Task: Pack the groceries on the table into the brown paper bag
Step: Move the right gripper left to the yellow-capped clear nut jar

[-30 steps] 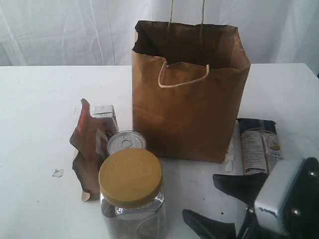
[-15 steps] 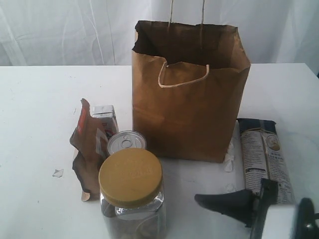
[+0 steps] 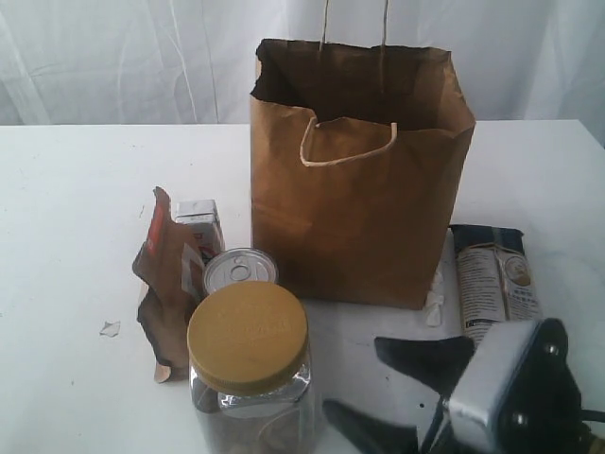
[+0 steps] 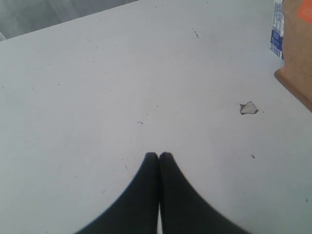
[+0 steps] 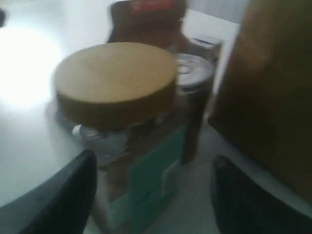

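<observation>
The brown paper bag (image 3: 359,189) stands upright and open at the middle of the table (image 3: 66,208). Left of the bag are the groceries: a brown foil pouch (image 3: 165,284), a small white-blue carton (image 3: 200,222), a tin can (image 3: 240,270) and, nearest, a clear jar with a mustard lid (image 3: 248,336). A dark pasta packet (image 3: 496,279) lies to the right of the bag. My right gripper (image 3: 354,378) is open just to the right of the jar (image 5: 114,78), which sits ahead of its fingers, apart from them. My left gripper (image 4: 158,155) is shut and empty over bare table.
A tiny pale flake (image 3: 110,328) lies on the table left of the pouch and shows in the left wrist view as well, flake (image 4: 248,107). White curtains hang behind the table. The bag (image 5: 273,87) stands close beside the right gripper.
My right gripper has turned and shifted left, so both open fingers now point at the jar. The groceries, the bag and the left gripper have not moved.
</observation>
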